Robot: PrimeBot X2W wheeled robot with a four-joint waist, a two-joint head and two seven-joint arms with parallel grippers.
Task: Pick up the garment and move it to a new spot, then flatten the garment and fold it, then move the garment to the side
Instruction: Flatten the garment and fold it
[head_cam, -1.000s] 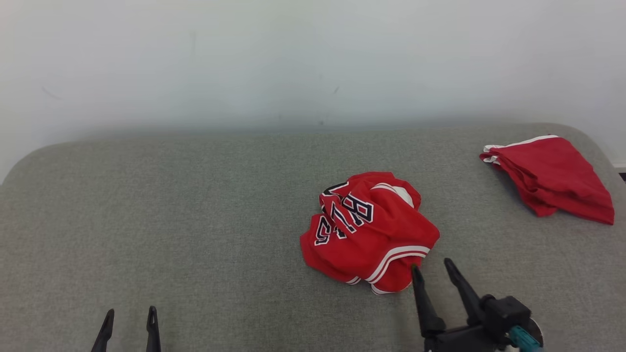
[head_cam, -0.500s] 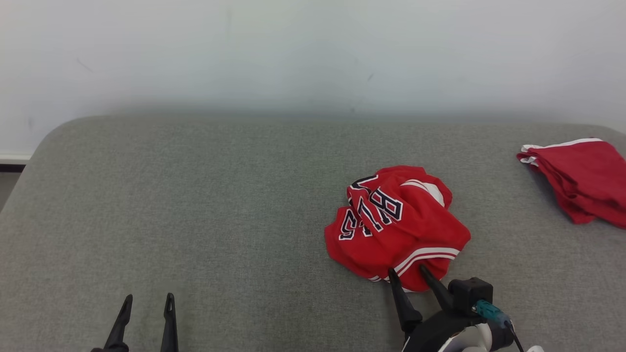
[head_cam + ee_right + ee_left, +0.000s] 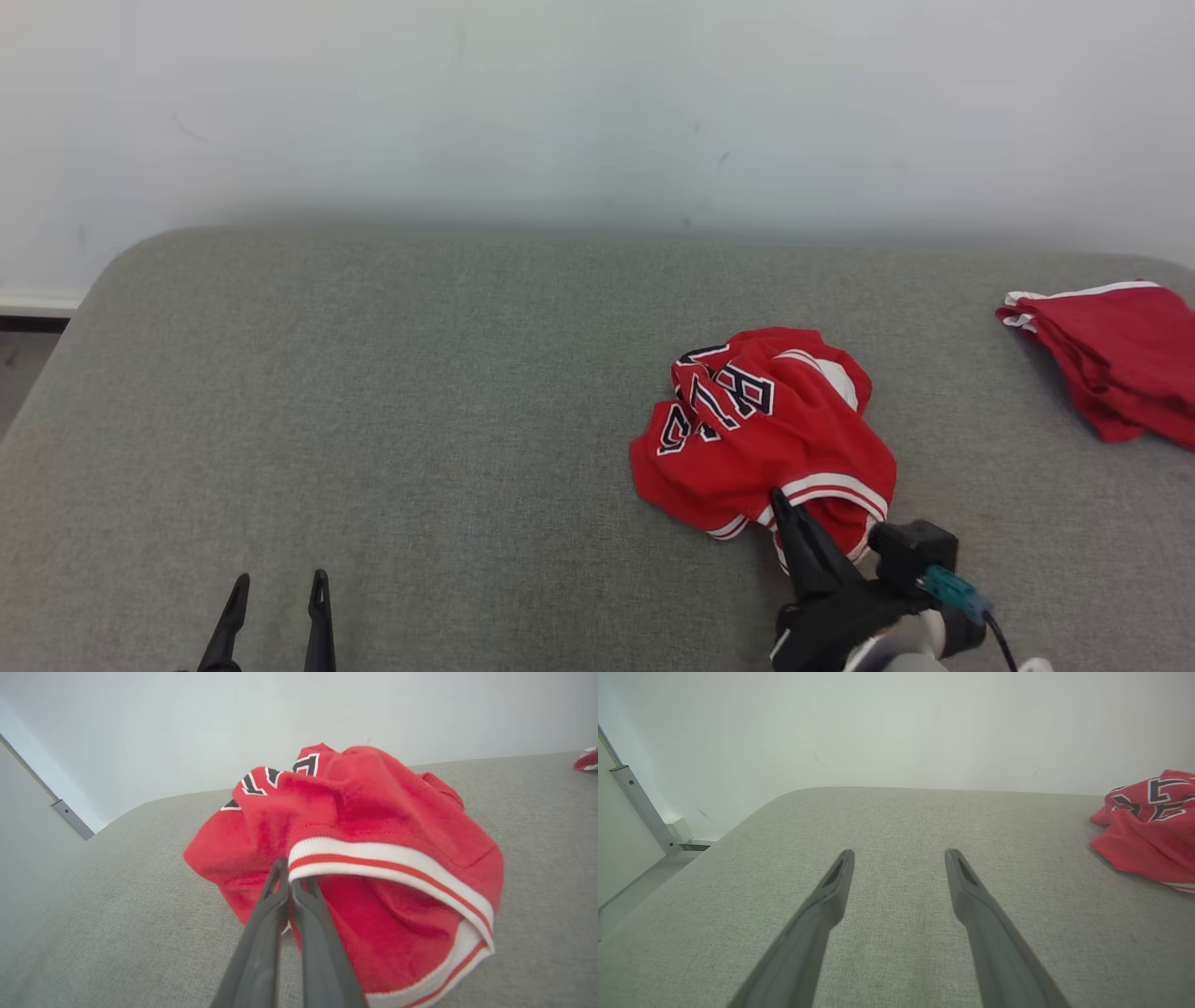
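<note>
On the grey bench (image 3: 373, 420), right of centre, lies one crumpled red garment (image 3: 775, 439), soft and probably limp, right end effector (image 3: 780, 506) pinched shut on its striped hem (image 3: 383, 856), left end effector (image 3: 276, 590) open, empty.

The left gripper (image 3: 280, 579) and right gripper (image 3: 782, 504) had long, tapering dark fingers. Beside the right one's black block (image 3: 910, 549) sat a teal plug (image 3: 950, 590) with a thin black cable (image 3: 999, 640).

Grey woven-fabric padded surface (image 3: 373, 420) w/ rounded corners; plain white wall (image 3: 560, 112) behind. Far right: folded red cloth w/ white trim (image 3: 1111, 359) lying on surface. Far left: slanted grey metal strip (image 3: 642, 807) nr wall.
</note>
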